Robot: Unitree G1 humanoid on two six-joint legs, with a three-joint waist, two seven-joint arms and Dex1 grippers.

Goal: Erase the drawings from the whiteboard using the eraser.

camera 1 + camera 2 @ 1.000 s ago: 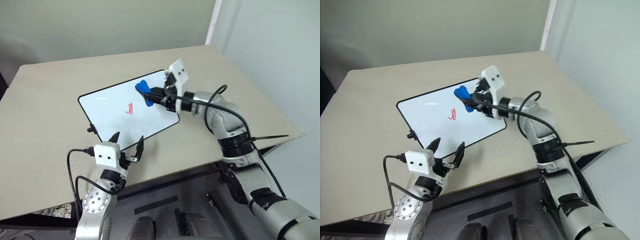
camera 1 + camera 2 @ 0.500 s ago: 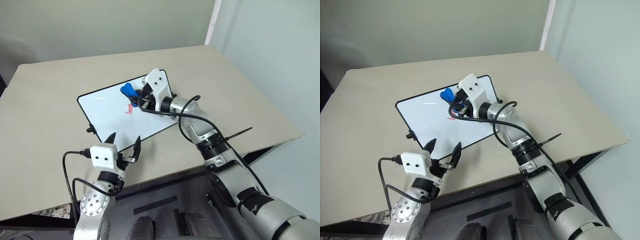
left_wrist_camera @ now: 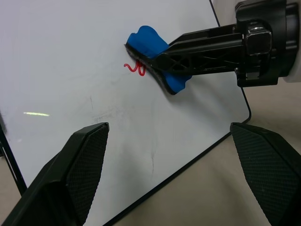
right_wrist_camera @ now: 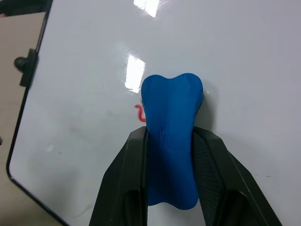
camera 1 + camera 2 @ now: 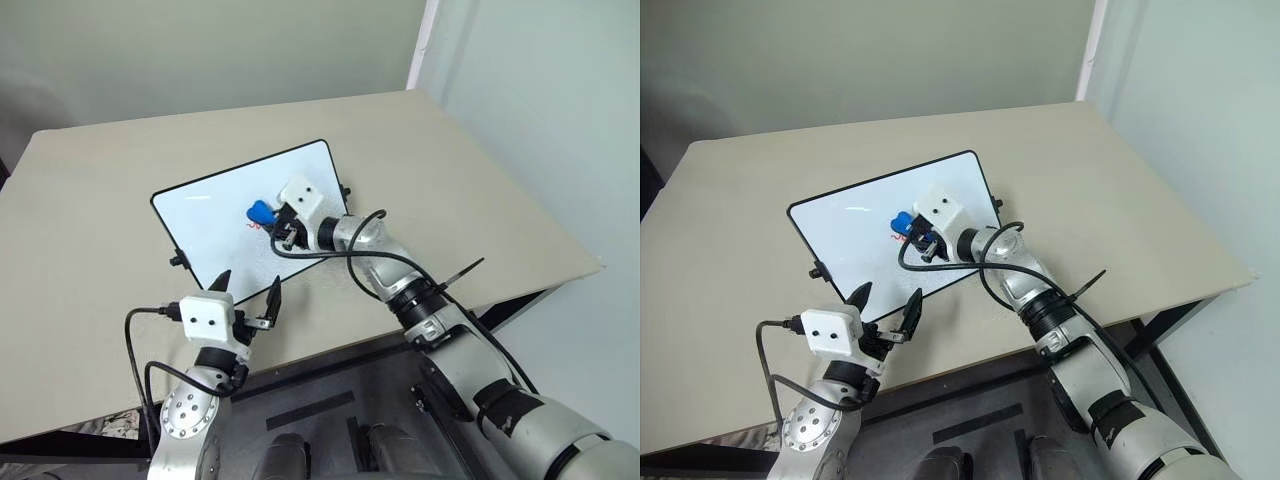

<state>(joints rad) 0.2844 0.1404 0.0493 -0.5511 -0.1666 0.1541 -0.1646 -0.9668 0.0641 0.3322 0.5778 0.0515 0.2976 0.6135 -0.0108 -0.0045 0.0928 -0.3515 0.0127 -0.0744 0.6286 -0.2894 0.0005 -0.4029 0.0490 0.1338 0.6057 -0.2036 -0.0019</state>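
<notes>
Left wrist view: small blue block eraser (image 3: 153, 49) is pressed onto red scribbled drawings (image 3: 135, 68).
Part of the scribble is left on the glossy white whiteboard (image 3: 70, 56); eraser is clamped by right gripper (image 4: 169, 141), left gripper (image 5: 247, 290) is spread, empty.

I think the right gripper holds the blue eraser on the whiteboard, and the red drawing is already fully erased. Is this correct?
Not fully. The right gripper does hold the blue eraser on the whiteboard, but part of the red drawing remains beside the eraser, as the left wrist view shows.

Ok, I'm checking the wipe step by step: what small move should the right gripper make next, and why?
Probably a short sideways wipe over the red scribble. The right gripper is shut on the blue eraser, which sits on the whiteboard partly over the mark, with red strokes showing beside it.
</notes>
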